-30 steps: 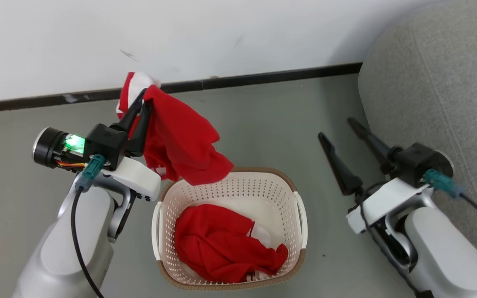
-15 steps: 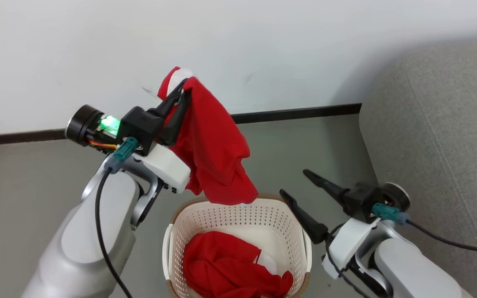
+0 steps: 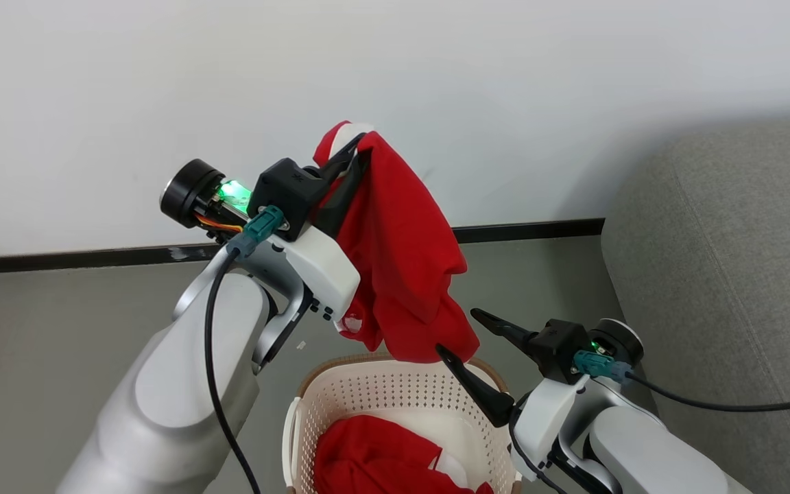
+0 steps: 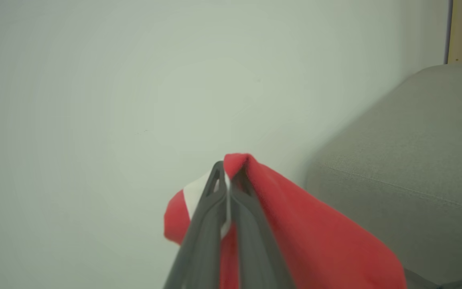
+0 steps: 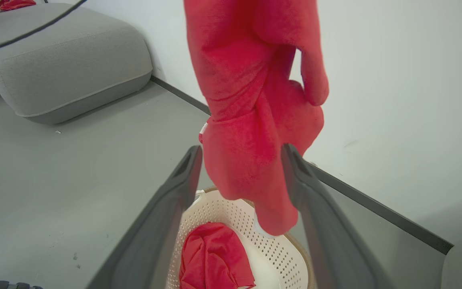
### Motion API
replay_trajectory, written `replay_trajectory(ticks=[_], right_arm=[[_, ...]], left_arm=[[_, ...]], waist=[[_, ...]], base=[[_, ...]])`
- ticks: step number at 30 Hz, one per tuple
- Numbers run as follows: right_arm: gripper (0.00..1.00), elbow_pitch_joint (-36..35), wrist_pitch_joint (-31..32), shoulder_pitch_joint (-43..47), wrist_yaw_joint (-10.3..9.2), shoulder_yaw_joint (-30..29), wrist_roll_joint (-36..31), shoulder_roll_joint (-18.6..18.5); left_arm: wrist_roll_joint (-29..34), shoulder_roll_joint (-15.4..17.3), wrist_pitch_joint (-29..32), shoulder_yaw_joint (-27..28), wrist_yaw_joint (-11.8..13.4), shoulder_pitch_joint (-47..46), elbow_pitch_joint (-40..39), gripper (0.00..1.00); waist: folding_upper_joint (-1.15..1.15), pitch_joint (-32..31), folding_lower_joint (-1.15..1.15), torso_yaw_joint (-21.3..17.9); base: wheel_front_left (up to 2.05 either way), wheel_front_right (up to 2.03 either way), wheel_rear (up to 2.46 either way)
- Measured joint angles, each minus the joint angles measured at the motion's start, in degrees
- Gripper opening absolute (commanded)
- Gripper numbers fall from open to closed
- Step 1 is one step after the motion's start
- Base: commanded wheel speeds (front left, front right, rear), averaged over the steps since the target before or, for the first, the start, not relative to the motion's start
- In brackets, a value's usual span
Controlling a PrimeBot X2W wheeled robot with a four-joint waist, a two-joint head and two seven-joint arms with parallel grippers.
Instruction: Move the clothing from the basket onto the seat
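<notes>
My left gripper (image 3: 352,143) is clamped on a red garment (image 3: 402,261) hanging over the basket (image 3: 381,401), long axis vertical, hem down. Right gripper (image 3: 457,331) stands wide near the hem. I would close my right gripper on the lower part of the garment, then let go with my left. A second garment (image 3: 367,460) lies in the basket.

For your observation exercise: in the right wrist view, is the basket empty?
No, a crumpled red garment lies on the bottom of the basket.
</notes>
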Motion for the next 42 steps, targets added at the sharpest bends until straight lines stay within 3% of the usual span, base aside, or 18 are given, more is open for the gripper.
replay_trajectory(ticks=[17,25,26,28,30,35,42], right_arm=[[1.0,8.2,0.0,0.0,0.0,1.8,1.8,4.5],[0.98,13.2,-0.1,-4.2,0.0,0.7,-0.7,4.7],[0.59,13.5,-0.2,-4.5,0.0,0.6,-0.8,4.7],[0.33,14.2,-0.4,-4.7,0.0,0.6,-1.4,4.8],[0.0,14.7,-0.5,-4.6,0.0,0.6,-2.0,4.9],[0.0,15.0,-0.5,-4.6,0.0,0.0,-1.9,5.0],[0.0,14.1,-0.5,-4.5,0.0,-5.6,-0.1,2.9]], left_arm=[[-1.9,-1.4,4.9,-3.2,-0.5,-0.8,-1.9,0.0],[-3.3,-1.6,6.1,-4.0,-0.5,-0.8,-2.6,0.0],[-3.7,-1.6,6.1,-4.0,-0.5,-0.8,-2.7,0.0],[-4.2,-1.7,6.2,-4.0,-0.5,-0.8,-2.8,0.0],[-4.7,-1.7,6.5,-3.9,-0.5,-0.8,-2.9,0.0],[-5.4,-1.7,6.6,-2.4,0.4,-0.4,-2.3,0.0],[-7.4,-1.2,6.0,0.0,1.6,3.3,-0.3,0.0]], waist=[[0.0,-3.2,0.0,2.7],[0.0,-3.7,0.0,4.1],[0.0,-3.7,0.0,4.2],[0.0,-3.7,0.0,4.5],[0.0,-3.7,0.0,4.7],[0.0,-3.6,0.0,4.5],[0.0,-3.5,0.0,3.4]], base=[[0.0,0.0,0.0],[0.0,0.0,0.0],[0.0,0.0,0.0],[0.0,0.0,0.0],[0.0,0.0,0.0],[0.0,0.0,0.0],[0.0,0.0,0.0]])
